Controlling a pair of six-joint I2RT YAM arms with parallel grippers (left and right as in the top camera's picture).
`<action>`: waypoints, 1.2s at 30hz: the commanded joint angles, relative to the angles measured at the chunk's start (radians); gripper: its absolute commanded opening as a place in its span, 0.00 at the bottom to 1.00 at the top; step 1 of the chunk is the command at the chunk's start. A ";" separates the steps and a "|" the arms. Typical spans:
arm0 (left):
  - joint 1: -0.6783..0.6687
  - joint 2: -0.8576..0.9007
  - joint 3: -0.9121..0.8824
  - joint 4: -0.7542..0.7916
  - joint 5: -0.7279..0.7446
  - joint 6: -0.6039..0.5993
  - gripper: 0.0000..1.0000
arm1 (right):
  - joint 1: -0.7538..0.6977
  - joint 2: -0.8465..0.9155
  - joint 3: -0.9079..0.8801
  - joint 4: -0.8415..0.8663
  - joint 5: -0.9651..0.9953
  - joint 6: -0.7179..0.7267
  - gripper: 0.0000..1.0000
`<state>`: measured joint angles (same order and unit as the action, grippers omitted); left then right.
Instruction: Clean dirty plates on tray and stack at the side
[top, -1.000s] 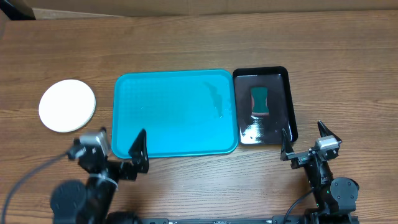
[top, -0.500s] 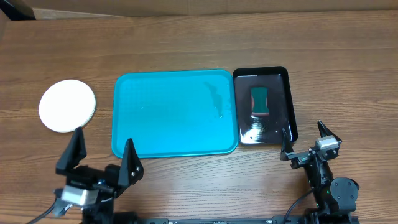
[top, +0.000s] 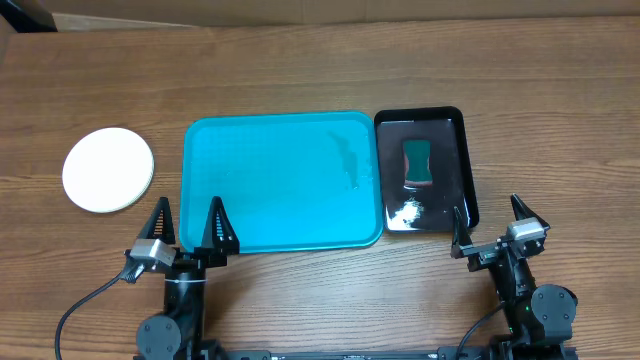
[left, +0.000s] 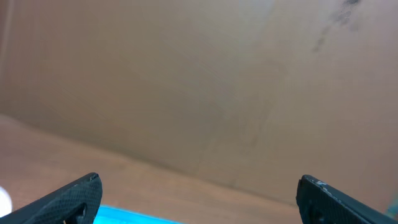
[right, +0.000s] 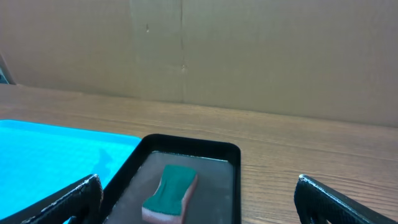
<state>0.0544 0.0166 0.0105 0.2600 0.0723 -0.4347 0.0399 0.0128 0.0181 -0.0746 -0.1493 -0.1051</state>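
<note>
At the far left, well apart from the tray (top: 280, 130), the dirty plates (top: 108, 169) lay on the table (top: 300, 70) as one round stack. We saw only the white top face, with perhaps a thin yellow-green edge at its lower right, so we could not count those beneath. Bare wood lay all round the stack. Next came the left gripper (top: 190, 208), its two fingers spread wide with nothing between them, at the tray's near left corner. Its wrist camera caught two fingertips (left: 68, 199), a sliver of turquoise, a white plate edge, some bare table and the cardboard wall (left: 199, 81). The single turquoise tray showed a faint dark streak (top: 346, 160) near its right rim. Just beside that rim sat one black tray (top: 462, 165) holding one green sponge (top: 417, 163), with glare hiding part of its floor. The right gripper (top: 488, 215) hung released and empty by the black tray's near right corner, with open wood to its right.
</note>
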 joint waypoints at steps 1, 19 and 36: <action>0.003 -0.013 -0.006 -0.063 -0.085 0.003 1.00 | -0.003 -0.010 -0.010 0.005 0.009 0.000 1.00; -0.026 -0.013 -0.006 -0.338 -0.071 0.423 1.00 | -0.003 -0.010 -0.010 0.005 0.009 0.000 1.00; -0.027 -0.012 -0.006 -0.338 -0.072 0.383 1.00 | -0.003 -0.010 -0.010 0.005 0.009 0.000 1.00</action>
<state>0.0315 0.0151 0.0082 -0.0780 -0.0181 -0.0734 0.0399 0.0128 0.0181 -0.0750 -0.1497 -0.1051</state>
